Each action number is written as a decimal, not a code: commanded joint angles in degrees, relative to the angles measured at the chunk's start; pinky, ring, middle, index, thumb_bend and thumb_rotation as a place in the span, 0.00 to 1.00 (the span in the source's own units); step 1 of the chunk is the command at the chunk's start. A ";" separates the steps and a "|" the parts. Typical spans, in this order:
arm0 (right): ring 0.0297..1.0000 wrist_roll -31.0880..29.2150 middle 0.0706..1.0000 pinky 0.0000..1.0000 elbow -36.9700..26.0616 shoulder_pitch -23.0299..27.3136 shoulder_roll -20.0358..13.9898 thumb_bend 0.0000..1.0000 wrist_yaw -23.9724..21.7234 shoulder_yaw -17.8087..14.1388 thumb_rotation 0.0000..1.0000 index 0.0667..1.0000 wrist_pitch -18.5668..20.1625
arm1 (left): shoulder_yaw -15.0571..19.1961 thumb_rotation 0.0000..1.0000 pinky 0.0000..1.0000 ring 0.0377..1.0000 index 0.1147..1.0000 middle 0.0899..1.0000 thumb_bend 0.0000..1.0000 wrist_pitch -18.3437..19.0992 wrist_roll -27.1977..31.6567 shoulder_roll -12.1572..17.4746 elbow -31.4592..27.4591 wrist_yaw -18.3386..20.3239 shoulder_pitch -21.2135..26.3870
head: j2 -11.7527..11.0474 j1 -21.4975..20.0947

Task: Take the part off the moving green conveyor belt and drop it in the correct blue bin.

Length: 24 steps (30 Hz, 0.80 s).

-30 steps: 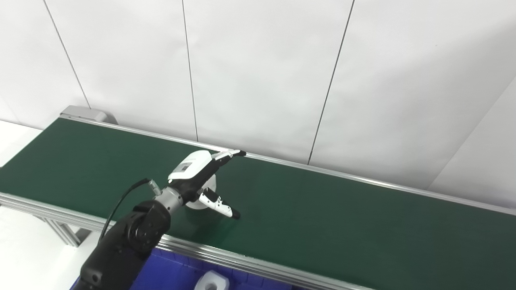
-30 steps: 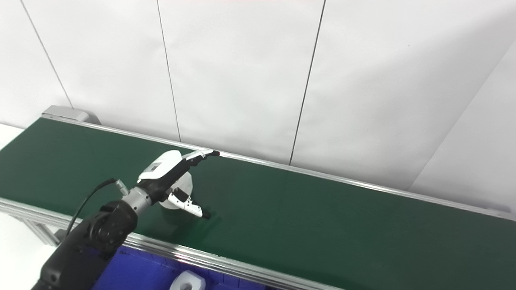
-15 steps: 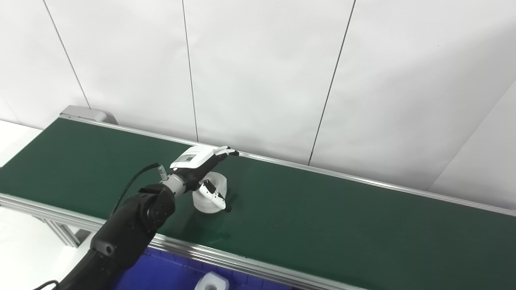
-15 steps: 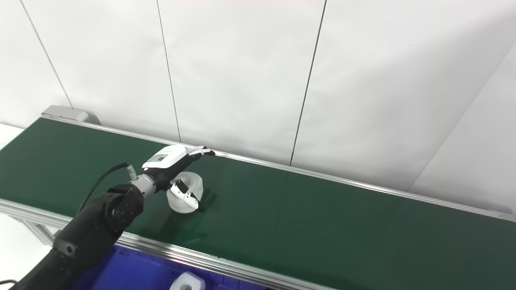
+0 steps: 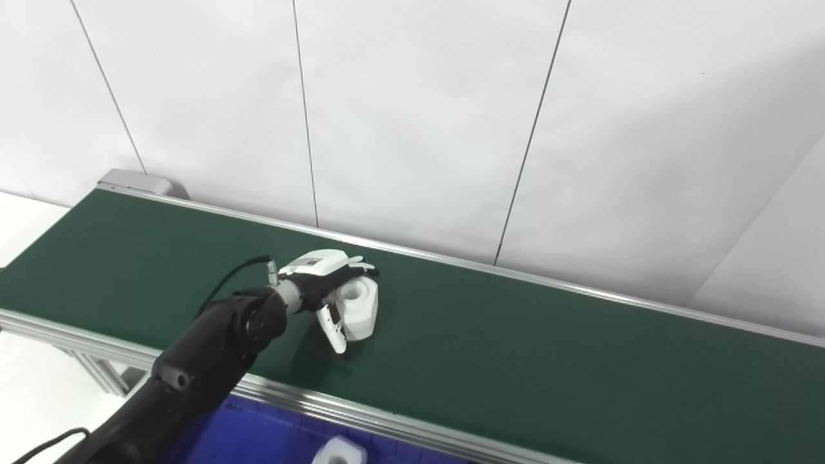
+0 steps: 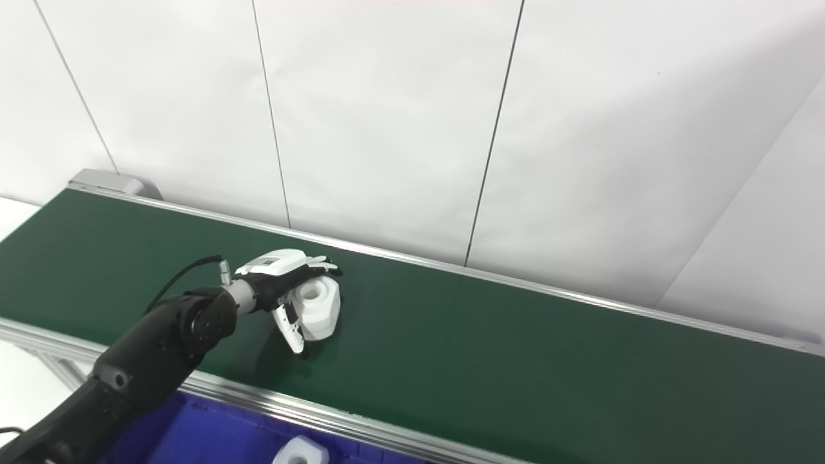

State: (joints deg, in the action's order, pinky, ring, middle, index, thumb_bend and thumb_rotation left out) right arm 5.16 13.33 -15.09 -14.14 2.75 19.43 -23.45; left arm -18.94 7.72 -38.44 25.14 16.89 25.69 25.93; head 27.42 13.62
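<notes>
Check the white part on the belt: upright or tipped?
Upright. The white part shows its bore facing up toward the camera, upright in the left hand, its base near the green belt.

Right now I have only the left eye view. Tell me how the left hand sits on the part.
Observer: In the right eye view the left hand has its fingers curled over the top of the part. The thumb runs down the part's left side, so more of its white face shows on the right.
Operator: Check the right hand for me.
Observer: The right eye view does not show it either; only the left arm comes in.
Operator: Report whether the part is flat.
Observer: It is upright, with its bore facing up toward the camera. I cannot tell whether its base touches the belt.
</notes>
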 commanded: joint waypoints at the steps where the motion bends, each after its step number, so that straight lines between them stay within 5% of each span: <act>1: 0.71 0.23 0.75 0.60 -1.90 0.11 -0.70 0.77 1.13 0.28 0.45 0.78 -3.47 | -0.03 0.00 0.76 0.86 0.79 0.92 0.79 1.39 1.69 0.23 -0.02 1.42 -0.10 | 0.05 -0.01; 3: 0.71 0.10 0.75 0.60 -1.88 0.13 -0.71 0.76 1.21 0.31 0.45 0.78 -3.47 | -0.32 0.00 0.63 0.67 0.72 0.78 0.66 1.52 2.12 -0.26 0.46 0.66 -0.30 | 0.12 -0.06; 4: 0.71 0.07 0.75 0.60 -1.89 0.14 -0.69 0.76 1.30 0.32 0.45 0.78 -3.47 | -0.58 0.00 0.52 0.53 0.61 0.61 0.58 1.62 2.02 -0.34 0.43 0.28 -0.36 | 0.12 -0.06; 6: 0.70 0.31 0.75 0.59 -1.91 0.25 -0.77 0.76 1.65 0.48 0.46 0.78 -3.47 | -0.68 0.00 0.40 0.42 0.49 0.47 0.51 1.42 2.09 -0.49 0.39 -0.63 -0.53 | 0.20 -0.01; 11: 0.69 0.49 0.74 0.58 -1.64 0.54 -0.86 0.75 2.24 0.86 0.47 0.78 -3.47 | 1.07 0.00 0.46 0.45 0.40 0.49 0.50 -1.73 4.23 -0.97 0.51 -5.61 -1.29 | 0.24 -0.31; 14: 0.70 -0.45 0.75 0.59 -1.60 0.53 -0.59 0.75 1.61 0.74 0.47 0.79 -3.47 | 3.63 0.00 0.34 0.38 0.45 0.43 0.50 -4.74 7.81 -1.70 1.42 -8.72 -1.82 | 0.31 -0.49; 19: 0.70 0.41 0.75 0.59 -1.73 0.70 -0.61 0.74 2.29 1.10 0.48 0.79 -3.47 | 8.42 0.00 0.36 0.39 0.45 0.43 0.50 -9.56 14.07 -3.50 2.33 -13.23 -2.98 | 1.05 -1.36; 24: 0.72 0.02 0.76 0.62 -3.33 -0.06 0.03 0.75 1.54 1.13 0.49 0.80 -3.47 | 12.11 0.00 0.40 0.42 0.43 0.43 0.50 -16.06 20.49 -3.21 0.00 -13.71 -5.34 | 4.64 -6.31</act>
State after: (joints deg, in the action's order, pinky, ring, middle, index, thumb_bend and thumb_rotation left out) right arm 5.52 12.30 -14.98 -14.34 4.33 20.57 -23.46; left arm -7.80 -4.43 -19.99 20.88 19.33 13.26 19.29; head 31.98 7.32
